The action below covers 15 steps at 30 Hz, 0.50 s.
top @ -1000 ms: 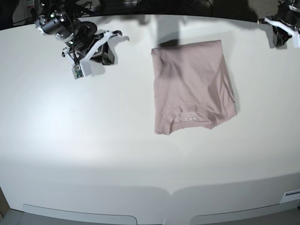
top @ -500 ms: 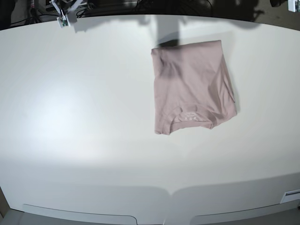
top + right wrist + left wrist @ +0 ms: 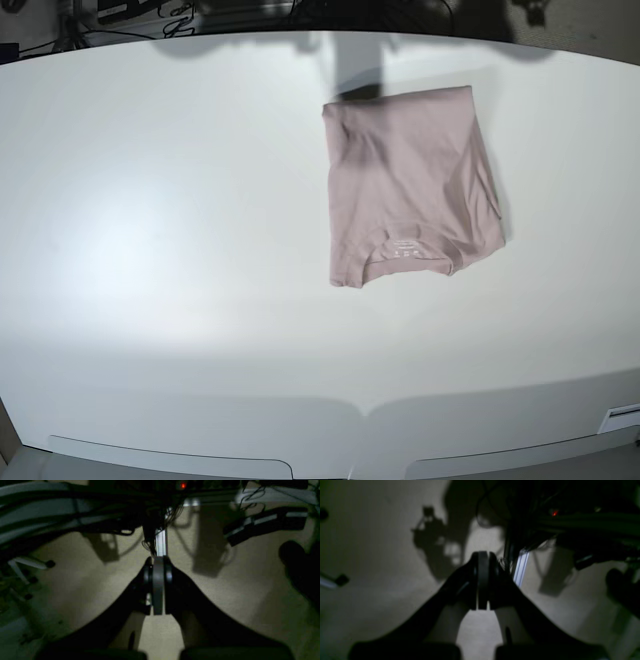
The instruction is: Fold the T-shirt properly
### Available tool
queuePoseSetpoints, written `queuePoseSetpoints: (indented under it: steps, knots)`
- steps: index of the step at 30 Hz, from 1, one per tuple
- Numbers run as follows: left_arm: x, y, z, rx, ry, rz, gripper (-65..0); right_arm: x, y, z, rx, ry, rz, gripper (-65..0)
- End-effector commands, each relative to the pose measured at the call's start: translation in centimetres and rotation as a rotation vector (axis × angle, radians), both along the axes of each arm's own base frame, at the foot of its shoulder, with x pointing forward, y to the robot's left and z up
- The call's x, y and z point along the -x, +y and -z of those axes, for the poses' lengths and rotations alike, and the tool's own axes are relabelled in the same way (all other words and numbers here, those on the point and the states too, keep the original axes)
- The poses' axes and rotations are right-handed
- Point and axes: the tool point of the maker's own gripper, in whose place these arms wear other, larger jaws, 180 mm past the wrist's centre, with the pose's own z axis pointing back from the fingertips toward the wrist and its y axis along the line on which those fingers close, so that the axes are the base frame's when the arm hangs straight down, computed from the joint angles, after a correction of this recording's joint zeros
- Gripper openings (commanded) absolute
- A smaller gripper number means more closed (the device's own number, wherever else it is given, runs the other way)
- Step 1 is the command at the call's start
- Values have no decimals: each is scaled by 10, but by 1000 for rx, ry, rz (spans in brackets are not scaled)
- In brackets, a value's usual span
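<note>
The dusty pink T-shirt (image 3: 410,185) lies folded into a rough rectangle on the white table (image 3: 180,250), right of centre toward the back, its neck opening and pale label facing the front edge. Neither gripper shows in the base view. In the left wrist view my left gripper (image 3: 482,580) is shut and empty, held over a dim floor beyond the table. In the right wrist view my right gripper (image 3: 158,586) is also shut and empty over the floor. The T-shirt shows in neither wrist view.
Dark cables and equipment (image 3: 75,510) hang behind the table's back edge. An aluminium frame post (image 3: 520,565) stands near the left gripper. A small white tag (image 3: 620,415) sits at the table's front right corner.
Both arms have pulled back from the table's rear corners and left the base view. The T-shirt has not moved.
</note>
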Motion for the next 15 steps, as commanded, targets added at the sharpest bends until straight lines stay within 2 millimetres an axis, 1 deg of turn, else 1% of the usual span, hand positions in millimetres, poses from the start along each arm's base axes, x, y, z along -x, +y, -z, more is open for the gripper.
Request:
queuePoseSetpoints:
  steps: [1, 4, 6, 10, 12, 15]
  knots:
    - [9, 3, 2, 7, 18, -12, -650, 7, -2, 4, -4, 19, 9, -650]
    - [18, 4, 22, 12, 24, -63, -650, 19, -10, 32, -6, 80, 50, -650]
    - [22, 5, 36, -1, 25, -66, -650, 25, -23, 54, 24, 107, 45, -650]
    - [39, 1, 66, 10, 80, -109, -650, 33, -51, 92, 47, 146, 43, -650]
    - [40, -3, 79, 21, 84, -143, -650, 36, -61, 110, 43, 168, 49, -650]
    - [34, -13, 98, 53, 92, -198, -650, 37, -73, 133, 37, 197, 60, -650]
